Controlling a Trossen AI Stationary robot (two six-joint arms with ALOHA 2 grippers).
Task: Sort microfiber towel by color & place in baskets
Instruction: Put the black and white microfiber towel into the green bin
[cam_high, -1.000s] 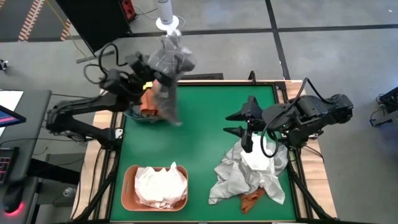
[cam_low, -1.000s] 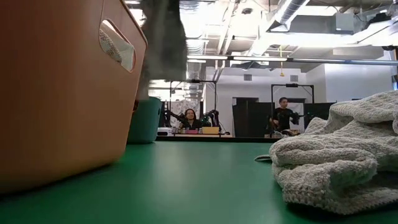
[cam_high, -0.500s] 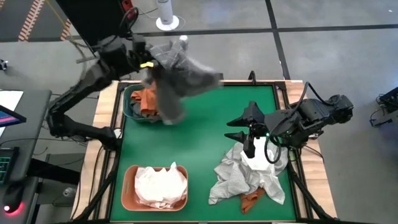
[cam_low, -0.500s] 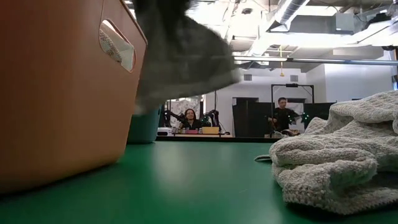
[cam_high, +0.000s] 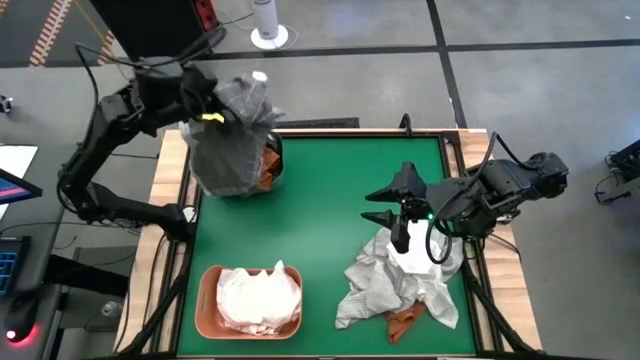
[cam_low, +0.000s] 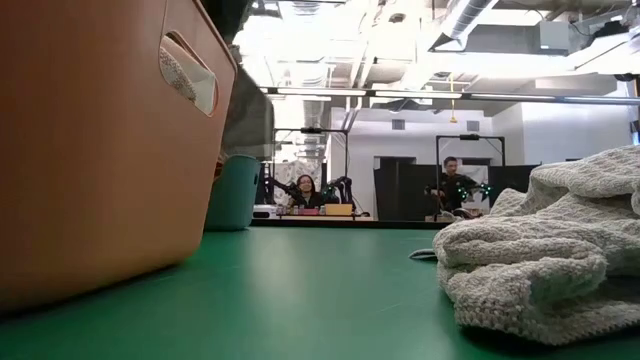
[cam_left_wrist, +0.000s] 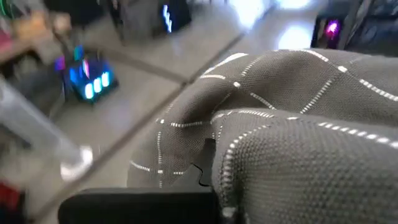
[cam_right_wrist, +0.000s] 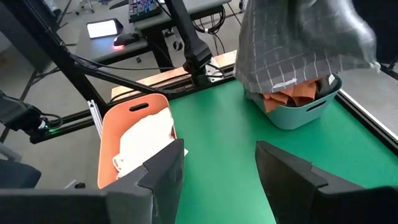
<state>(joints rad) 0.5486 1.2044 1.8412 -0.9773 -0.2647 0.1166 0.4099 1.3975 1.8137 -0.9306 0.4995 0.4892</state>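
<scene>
Left pincer (cam_high: 205, 112) at about 10 o'clock over the tabletop (cam_high: 320, 200), pressed together on a grey grid-lined towel (cam_high: 232, 140) that hangs over the teal basket (cam_right_wrist: 297, 112). Rust orange towels (cam_right_wrist: 292, 94) lie inside that basket. Salmon basket (cam_high: 208, 310) at 7 o'clock holds white towels (cam_high: 258, 298). Right pincer (cam_high: 385, 201) at 3 o'clock, fingers spread, holding nothing, above the heap of pale checked towels (cam_high: 385, 285) at 5 o'clock. One rust orange towel (cam_high: 405, 320) pokes from under the heap's near edge.
</scene>
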